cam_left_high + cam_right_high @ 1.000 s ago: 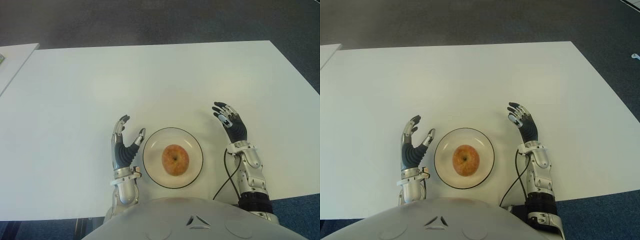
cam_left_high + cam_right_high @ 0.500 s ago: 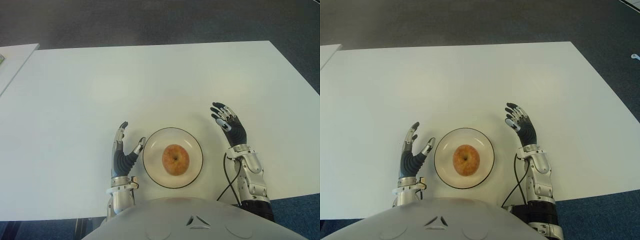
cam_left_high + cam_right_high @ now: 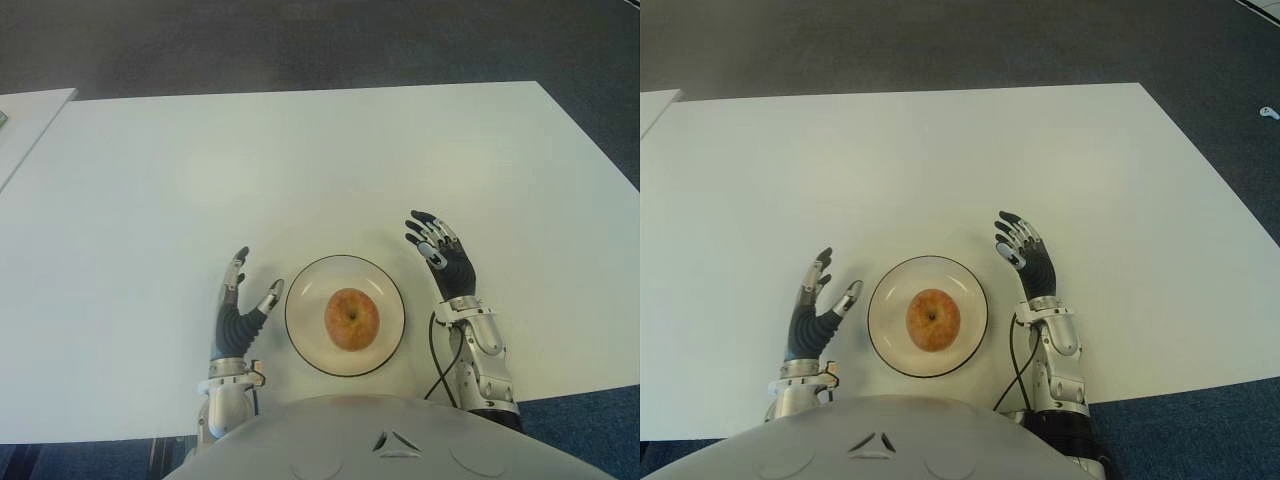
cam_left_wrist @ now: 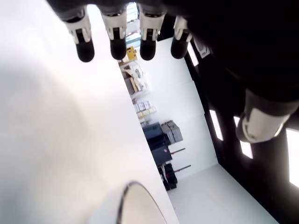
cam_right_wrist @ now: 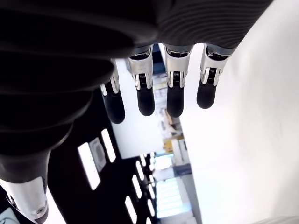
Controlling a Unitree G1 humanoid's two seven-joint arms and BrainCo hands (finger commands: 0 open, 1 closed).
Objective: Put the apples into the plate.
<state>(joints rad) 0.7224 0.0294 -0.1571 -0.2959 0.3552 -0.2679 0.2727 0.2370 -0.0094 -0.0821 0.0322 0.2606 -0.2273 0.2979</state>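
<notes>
Apple (image 3: 351,319) sits centred in plate (image 3: 303,343) on worktop (image 3: 300,170), near edge. No other apple visible; task judged complete. Left robot hand (image 3: 238,312) and right robot hand (image 3: 440,258) flank plate, fingers spread, empty.

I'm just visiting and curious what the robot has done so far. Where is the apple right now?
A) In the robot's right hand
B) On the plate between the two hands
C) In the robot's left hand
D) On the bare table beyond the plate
B. The apple sits in the middle of the plate, while the left hand and right hand flank it, open and empty.
</notes>
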